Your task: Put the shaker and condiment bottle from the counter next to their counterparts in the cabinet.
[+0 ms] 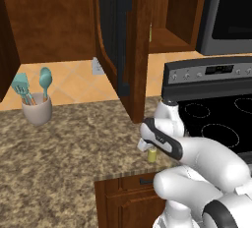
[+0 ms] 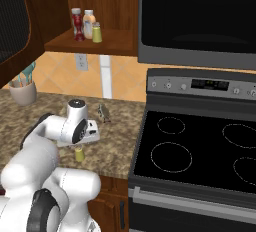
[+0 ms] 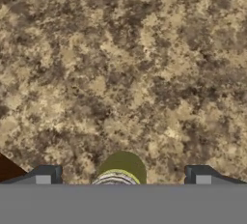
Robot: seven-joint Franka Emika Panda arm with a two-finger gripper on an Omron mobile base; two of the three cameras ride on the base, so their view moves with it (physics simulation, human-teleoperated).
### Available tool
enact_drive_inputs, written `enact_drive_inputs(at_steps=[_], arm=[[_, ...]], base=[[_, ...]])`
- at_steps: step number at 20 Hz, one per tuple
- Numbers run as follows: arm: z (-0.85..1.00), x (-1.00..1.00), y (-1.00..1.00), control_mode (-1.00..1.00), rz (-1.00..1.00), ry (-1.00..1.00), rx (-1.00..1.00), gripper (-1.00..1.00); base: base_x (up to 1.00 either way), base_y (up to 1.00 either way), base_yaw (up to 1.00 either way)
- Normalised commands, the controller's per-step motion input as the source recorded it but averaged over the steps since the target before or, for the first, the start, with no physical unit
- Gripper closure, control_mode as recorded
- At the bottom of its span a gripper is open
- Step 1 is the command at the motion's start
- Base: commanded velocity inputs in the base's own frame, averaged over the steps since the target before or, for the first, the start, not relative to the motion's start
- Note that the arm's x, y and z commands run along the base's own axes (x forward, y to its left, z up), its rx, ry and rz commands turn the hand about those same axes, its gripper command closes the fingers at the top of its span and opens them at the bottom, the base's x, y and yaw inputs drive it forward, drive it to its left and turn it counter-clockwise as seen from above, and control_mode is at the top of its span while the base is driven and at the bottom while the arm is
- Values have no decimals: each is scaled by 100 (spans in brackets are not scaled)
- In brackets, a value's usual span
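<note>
While the gripper (image 3: 123, 179) hangs wide open | shaker (image 3: 120, 170) sits between its tips at 6 o'clock | counter (image 3: 120, 63) underneath

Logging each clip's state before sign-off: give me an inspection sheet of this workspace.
Surface: counter, speckled granite.
Job's things: shaker upright on the counter near its front edge, under the hand; cabinet open, with a red bottle, a white-capped bottle and a yellow-green shaker on its shelf.
Clutter: utensil cup; small dark object by the stove, too small to identify.
Grippers: gripper open, fingers either side of the shaker, not closed on it.
Cables: nothing seen.
Surroundings: stove, wall outlet.
</note>
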Motion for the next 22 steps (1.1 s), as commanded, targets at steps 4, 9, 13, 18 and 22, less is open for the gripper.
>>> enact_drive_inputs(at_steps=[4,9,13,18,22], arm=[[-34,-3,0,-100,0,0,0,-100],[-18,-21,-14,-100,0,-2,1,-100],[-5,-27,-19,-100,0,-4,1,-100],[-13,-9,-4,-100,0,-1,0,-100],[-16,-1,0,-100,0,0,0,-100]], base=[[0,0,0],[0,0,0],[0,0,0],[0,0,0],[0,0,0]])
